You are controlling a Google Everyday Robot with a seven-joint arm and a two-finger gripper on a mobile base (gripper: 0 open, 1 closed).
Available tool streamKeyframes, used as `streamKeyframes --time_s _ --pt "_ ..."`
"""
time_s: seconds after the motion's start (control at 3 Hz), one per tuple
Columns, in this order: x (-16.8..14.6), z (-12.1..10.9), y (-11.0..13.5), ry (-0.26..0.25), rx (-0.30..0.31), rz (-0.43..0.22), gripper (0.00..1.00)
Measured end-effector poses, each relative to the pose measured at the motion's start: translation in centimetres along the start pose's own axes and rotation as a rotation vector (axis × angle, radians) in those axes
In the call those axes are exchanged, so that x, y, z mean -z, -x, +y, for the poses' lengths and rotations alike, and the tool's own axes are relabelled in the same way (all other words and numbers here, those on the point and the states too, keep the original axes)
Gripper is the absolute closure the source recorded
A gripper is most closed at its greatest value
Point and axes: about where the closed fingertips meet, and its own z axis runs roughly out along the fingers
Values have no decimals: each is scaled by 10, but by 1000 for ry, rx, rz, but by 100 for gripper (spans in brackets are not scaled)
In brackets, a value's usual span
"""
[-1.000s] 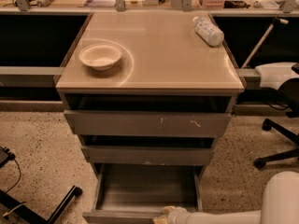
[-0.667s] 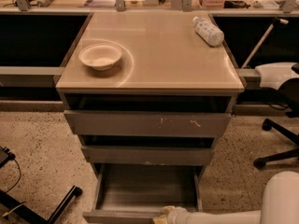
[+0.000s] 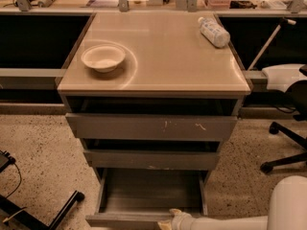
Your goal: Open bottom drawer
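**One gripper (image 3: 169,218), three drawers**

The gripper sits at the front edge of the bottom drawer (image 3: 148,195), which is pulled out; it holds nothing. Above: middle drawer (image 3: 151,160), then top drawer (image 3: 151,127). Farther up, one bowl (image 3: 103,57) left, one bottle (image 3: 214,31) right.

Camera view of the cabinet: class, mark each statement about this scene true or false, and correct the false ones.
1. The bottom drawer is pulled out further than the two drawers above it. True.
2. The top drawer has white scratches on its front. True.
3. The gripper is up at the top drawer. False: it is low down at the bottom drawer's front edge, near the bottom of the view.
4. A white bowl stands on the left part of the cabinet top. True.
5. The bottle stands upright right next to the bowl. False: it lies on its side near the far right corner, well apart from the bowl.
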Motion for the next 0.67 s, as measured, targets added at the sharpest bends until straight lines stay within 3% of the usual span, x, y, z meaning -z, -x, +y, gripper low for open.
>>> streamKeyframes --time_s 0.33,0.67 --pt "0 0 0 0 0 0 0" --pt "0 0 0 0 0 0 0"
